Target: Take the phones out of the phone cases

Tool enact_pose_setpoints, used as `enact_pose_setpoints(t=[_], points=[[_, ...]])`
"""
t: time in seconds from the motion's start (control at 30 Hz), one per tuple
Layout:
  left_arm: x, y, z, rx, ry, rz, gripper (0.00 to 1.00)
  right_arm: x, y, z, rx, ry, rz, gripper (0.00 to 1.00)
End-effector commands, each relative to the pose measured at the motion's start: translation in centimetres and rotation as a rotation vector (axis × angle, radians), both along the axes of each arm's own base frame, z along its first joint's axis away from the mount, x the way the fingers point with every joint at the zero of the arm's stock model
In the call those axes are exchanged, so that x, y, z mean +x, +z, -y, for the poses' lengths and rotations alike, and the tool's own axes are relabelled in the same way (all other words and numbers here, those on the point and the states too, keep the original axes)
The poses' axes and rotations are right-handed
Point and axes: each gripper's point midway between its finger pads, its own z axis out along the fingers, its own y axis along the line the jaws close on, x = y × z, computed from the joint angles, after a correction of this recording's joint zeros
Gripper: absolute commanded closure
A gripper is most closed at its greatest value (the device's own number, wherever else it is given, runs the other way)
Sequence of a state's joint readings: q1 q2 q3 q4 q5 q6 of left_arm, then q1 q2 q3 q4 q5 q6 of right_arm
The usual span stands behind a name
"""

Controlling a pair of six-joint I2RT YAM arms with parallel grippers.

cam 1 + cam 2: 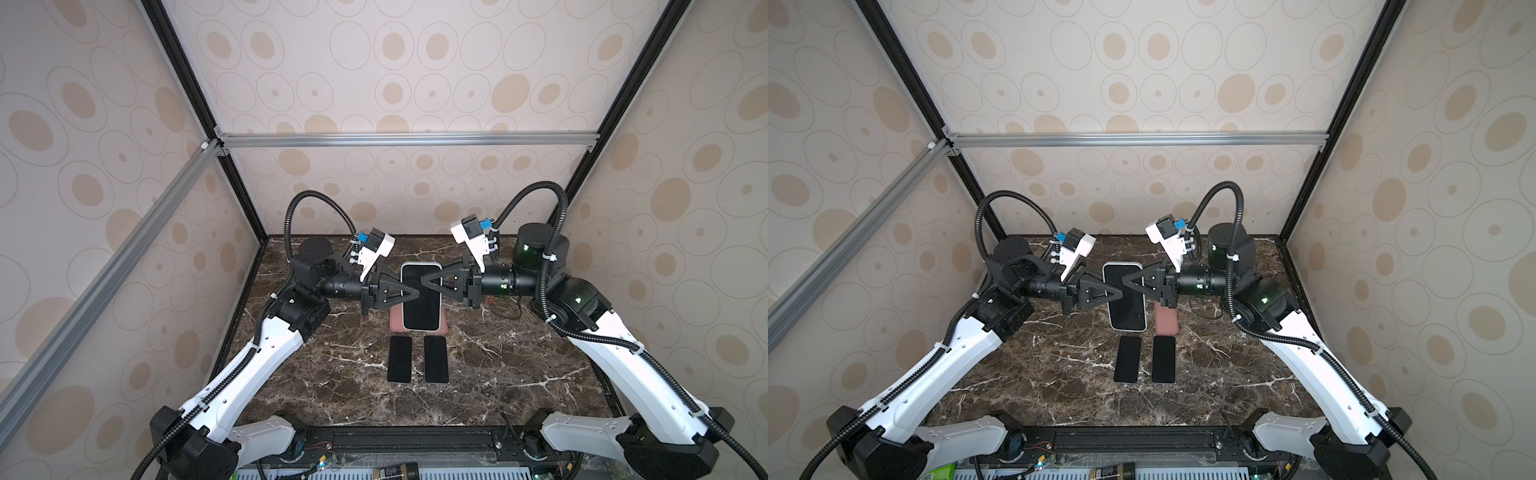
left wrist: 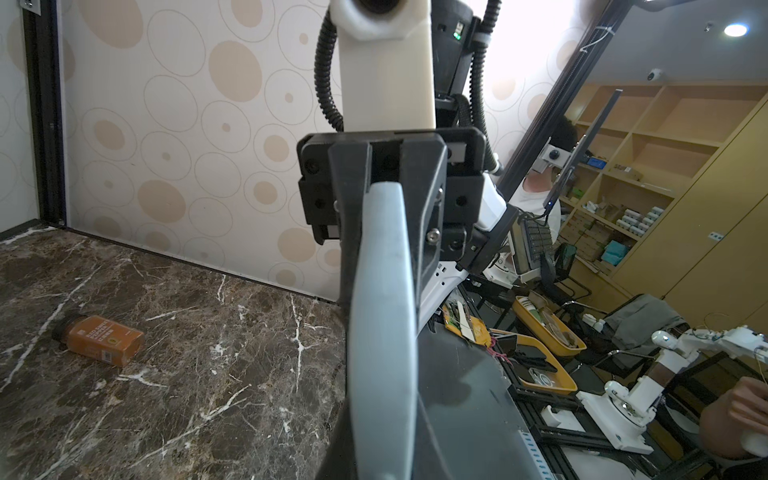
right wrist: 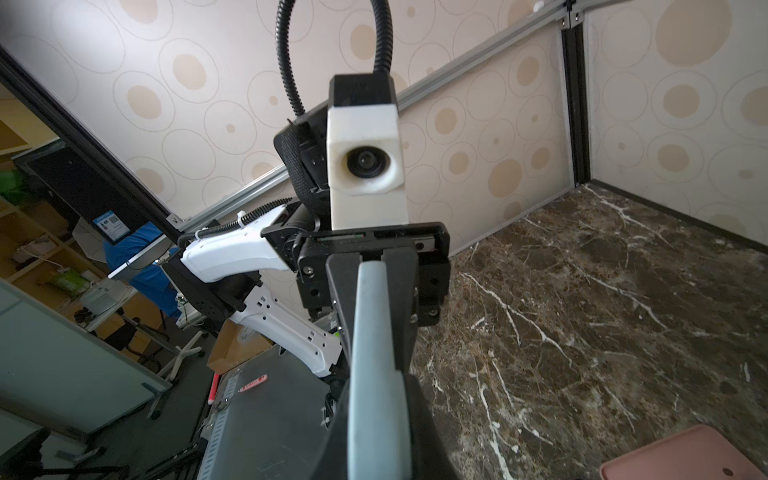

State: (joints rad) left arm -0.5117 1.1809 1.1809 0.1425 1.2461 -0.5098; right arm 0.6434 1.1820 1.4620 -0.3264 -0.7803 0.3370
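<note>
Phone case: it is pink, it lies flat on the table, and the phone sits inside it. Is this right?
Two points are wrong: the case is not pink, and it does not lie on the table. The phone case is pale blue-grey and is up in the air, with the phone still inside it. In a top view, the left claw and the right claw hold the phone in it.

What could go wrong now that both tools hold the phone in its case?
1. The phone hangs in its case above the table, clamped only by the left tool and right tool from opposite sides: a slip would likely drop it onto the marble table.
2. Both tools are shut on it, ends nearly meeting mid-screen: uneven arm motion could twist it or clash the tools.
</note>
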Motion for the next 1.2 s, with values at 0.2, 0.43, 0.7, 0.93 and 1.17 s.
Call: enact_pose_setpoints(t=[0.2, 0.43, 0.7, 0.93, 1.17], points=[[-0.7, 4.5, -1.5, -0.187, 0.087, 0.121, 0.56, 0.2, 5.6, 2.8, 0.41, -0.14, 0.076, 1.0], [-0.9, 3.2, -1.4, -0.183, 0.064, 0.076, 0.57, 0.8, 6.3, 3.7, 0.546, -0.179, 0.103, 1.0], [-1.3, 2.3, -1.6, -0.17, 0.061, 0.073, 0.7, 0.6, 7.3, 4.9, 0.61, -0.221, 0.157, 1.0], [-1.3, 2.7, -1.5, -0.183, 0.053, 0.081, 0.94, 0.7, 6.9, 4.8, 0.604, -0.219, 0.143, 1.0], [-0.2, 2.4, -1.4, -0.141, 0.116, 0.113, 1.0, 1.4, 5.5, 5.8, 0.53, -0.329, 0.186, 0.39]])
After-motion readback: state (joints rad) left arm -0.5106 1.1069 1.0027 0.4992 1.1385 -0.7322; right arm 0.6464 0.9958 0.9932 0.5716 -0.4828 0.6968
